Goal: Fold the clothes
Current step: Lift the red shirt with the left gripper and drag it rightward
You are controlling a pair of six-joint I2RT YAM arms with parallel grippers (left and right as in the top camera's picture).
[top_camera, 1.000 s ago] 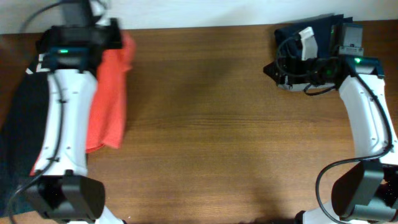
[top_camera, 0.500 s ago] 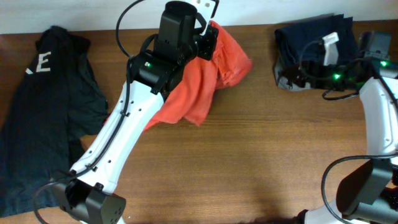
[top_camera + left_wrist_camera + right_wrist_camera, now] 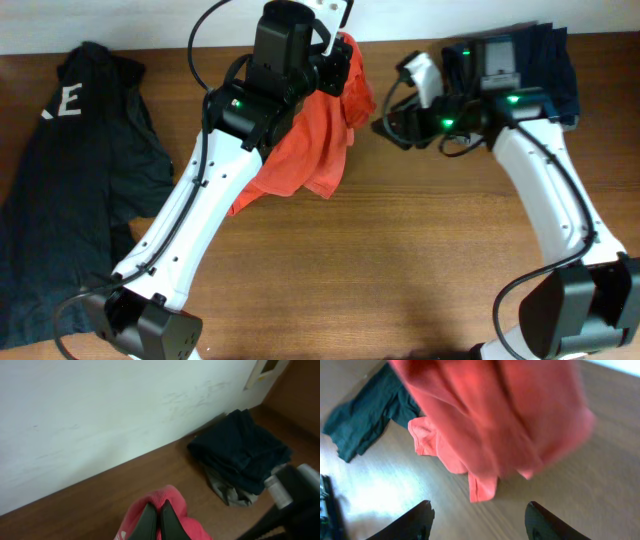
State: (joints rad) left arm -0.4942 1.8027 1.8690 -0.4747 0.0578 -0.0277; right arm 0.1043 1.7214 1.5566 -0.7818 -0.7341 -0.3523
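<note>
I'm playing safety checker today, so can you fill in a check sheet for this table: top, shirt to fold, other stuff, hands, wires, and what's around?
Surface: brown wooden table, no spills seen.
Job's things: orange-red T-shirt, bunched, one end lifted, the rest trailing on the table.
Clutter: black T-shirt spread at the left; navy folded clothes on a grey garment at the back right.
Hands: left hand shut on the orange-red T-shirt; right hand open, holding nothing.
Cables: black cable looping above the left arm; second black cable by the right arm's base.
Surroundings: white wall behind the table.
</note>
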